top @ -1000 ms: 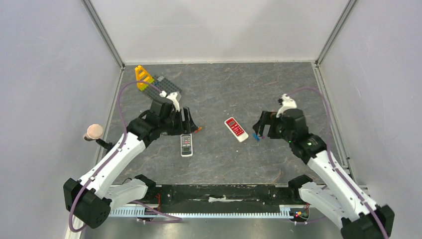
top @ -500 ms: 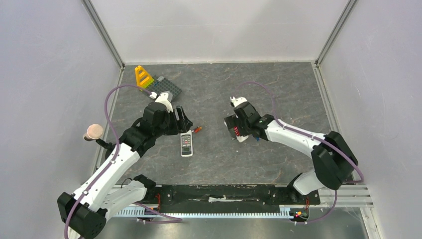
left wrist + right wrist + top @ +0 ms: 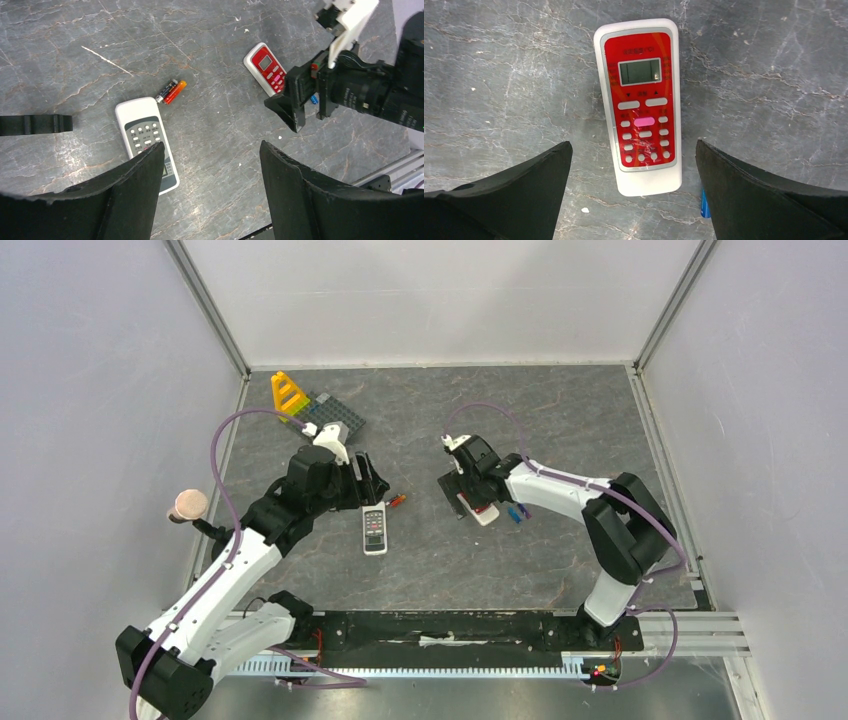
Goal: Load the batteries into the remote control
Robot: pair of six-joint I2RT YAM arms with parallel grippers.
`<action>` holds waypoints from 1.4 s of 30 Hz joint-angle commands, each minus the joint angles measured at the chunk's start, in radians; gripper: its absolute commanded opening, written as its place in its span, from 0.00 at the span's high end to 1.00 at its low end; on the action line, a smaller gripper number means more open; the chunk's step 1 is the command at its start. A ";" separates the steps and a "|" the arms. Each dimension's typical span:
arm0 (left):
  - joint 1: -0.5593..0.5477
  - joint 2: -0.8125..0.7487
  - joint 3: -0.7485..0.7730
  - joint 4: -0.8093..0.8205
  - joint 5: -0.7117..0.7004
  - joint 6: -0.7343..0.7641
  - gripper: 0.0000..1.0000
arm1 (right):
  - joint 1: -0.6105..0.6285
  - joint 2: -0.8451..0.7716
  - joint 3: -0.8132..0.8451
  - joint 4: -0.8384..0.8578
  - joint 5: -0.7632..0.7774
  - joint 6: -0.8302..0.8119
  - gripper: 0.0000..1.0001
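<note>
Top external view: the left pincer (image 3: 367, 480) hangs left of centre over the table (image 3: 560, 420), just above a white remote (image 3: 374, 531). The orange batteries (image 3: 397, 502) lie by that remote's upper right end. The right pincer (image 3: 464, 490) hovers over a red remote (image 3: 485, 511) at centre, with the blue batteries (image 3: 514, 512) just right of it. Left wrist view: the fingers stand wide apart, holding nothing, one hiding part of the white remote. Right wrist view: the fingers are spread wide and empty, the red remote face up between them and a blue battery at its lower right corner.

site: robotics lab cell | cues: plain white walls (image 3: 90, 390), metal corner posts (image 3: 205, 305), slotted mounting rail (image 3: 440, 668)
</note>
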 commanded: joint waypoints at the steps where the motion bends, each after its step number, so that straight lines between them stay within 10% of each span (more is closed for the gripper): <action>1: -0.002 -0.003 0.002 0.057 0.024 0.043 0.25 | -0.035 0.041 0.054 -0.063 -0.038 -0.019 0.05; 9: -0.002 0.002 -0.002 0.064 0.030 0.042 0.25 | -0.094 0.050 0.008 -0.088 -0.198 -0.058 0.19; 19: -0.002 0.005 0.000 0.093 0.054 0.035 0.25 | -0.092 -0.012 -0.079 0.011 -0.227 -0.003 0.61; 42: -0.002 -0.191 0.010 0.388 0.354 -0.115 0.22 | -0.088 -0.449 -0.236 0.791 -0.925 0.757 0.67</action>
